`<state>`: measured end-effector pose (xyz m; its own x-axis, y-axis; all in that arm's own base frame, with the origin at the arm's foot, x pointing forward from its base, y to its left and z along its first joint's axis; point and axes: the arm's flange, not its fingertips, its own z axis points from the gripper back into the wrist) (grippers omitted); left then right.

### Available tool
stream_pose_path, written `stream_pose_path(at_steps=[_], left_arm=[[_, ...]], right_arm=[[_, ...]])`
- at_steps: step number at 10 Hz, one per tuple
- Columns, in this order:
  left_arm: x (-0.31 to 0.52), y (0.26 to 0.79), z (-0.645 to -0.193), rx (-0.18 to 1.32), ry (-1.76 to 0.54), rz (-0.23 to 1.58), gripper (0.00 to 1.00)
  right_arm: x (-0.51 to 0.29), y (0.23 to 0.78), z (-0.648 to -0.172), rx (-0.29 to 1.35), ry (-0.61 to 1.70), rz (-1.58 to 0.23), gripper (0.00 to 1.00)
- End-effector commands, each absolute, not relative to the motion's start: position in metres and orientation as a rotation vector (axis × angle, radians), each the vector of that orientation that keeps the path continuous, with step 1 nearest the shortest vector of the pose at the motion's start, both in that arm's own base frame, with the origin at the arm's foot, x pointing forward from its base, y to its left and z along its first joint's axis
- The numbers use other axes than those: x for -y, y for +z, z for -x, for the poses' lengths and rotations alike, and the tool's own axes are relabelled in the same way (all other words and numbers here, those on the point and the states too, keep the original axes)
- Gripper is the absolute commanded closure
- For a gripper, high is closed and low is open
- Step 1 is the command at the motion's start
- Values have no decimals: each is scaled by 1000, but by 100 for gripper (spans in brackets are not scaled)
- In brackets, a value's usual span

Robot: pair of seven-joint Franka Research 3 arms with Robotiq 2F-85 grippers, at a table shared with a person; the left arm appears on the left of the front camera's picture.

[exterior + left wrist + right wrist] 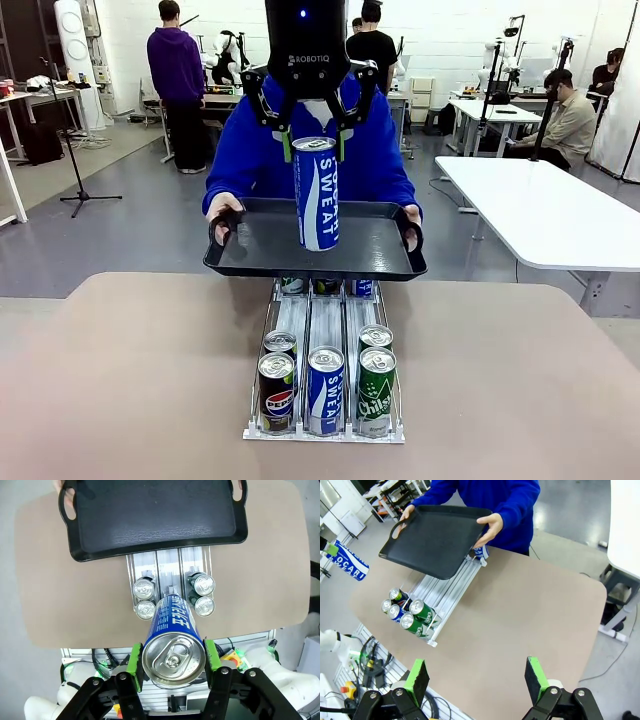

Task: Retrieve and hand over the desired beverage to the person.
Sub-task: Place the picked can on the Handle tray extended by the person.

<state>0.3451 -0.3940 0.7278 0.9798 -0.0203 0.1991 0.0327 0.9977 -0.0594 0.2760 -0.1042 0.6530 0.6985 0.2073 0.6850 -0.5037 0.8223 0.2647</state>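
Handover step: my left gripper (314, 148) grips the blue can (316, 200), right gripper (477, 680) wide and empty; next I'd set it on the tray (380, 245) at 12 o'clock and release.

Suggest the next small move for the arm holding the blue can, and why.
The left gripper holds the blue can upright, but its wrist view puts it above the rack, short of the tray the person holds out. Probably move it forward over the tray first.
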Motion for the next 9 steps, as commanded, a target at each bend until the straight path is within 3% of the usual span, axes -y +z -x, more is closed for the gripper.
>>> stream_pose_path(at_steps=[1, 3, 5, 9], left_arm=[[382, 726, -364, 169, -90, 112, 42], [356, 711, -412, 255, -53, 86, 42], [327, 695, -467, 220, 62, 103, 42], [301, 675, -519, 221, 165, 44, 42]], right_arm=[[103, 652, -276, 694, 424, -474, 0], [103, 652, -276, 694, 424, -474, 0], [103, 652, -276, 694, 424, -474, 0], [103, 652, -276, 694, 424, -474, 0]])
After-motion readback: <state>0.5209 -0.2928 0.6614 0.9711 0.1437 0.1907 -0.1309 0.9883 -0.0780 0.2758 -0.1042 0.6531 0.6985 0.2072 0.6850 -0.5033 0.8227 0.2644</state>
